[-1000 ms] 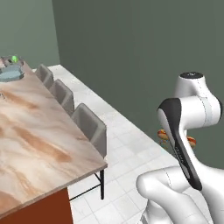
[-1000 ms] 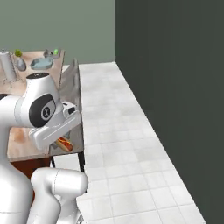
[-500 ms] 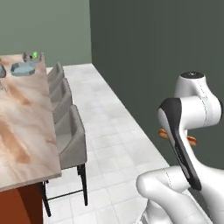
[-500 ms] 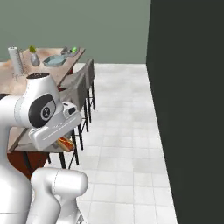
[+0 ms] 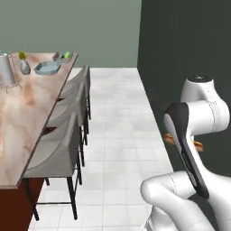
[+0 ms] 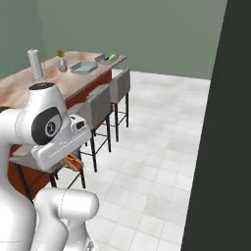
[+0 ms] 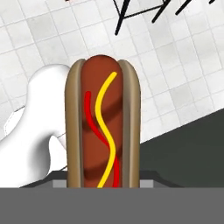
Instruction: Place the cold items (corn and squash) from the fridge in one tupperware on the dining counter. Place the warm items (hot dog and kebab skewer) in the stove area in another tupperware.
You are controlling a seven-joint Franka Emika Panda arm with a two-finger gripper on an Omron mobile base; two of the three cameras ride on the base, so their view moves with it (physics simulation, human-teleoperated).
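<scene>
Carrying the hot dog [image 7: 103,124] clamped lengthwise in our pincer [image 7: 103,183], low at frame centre, we risk dropping it before reaching another tupperware [image 5: 47,67] upper left on the surface [image 5: 27,113].

One hot dog [image 7: 103,127], two trays [image 5: 47,67], three chairs [image 5: 58,151], one vase [image 5: 25,66], one squash [image 5: 67,55]
</scene>
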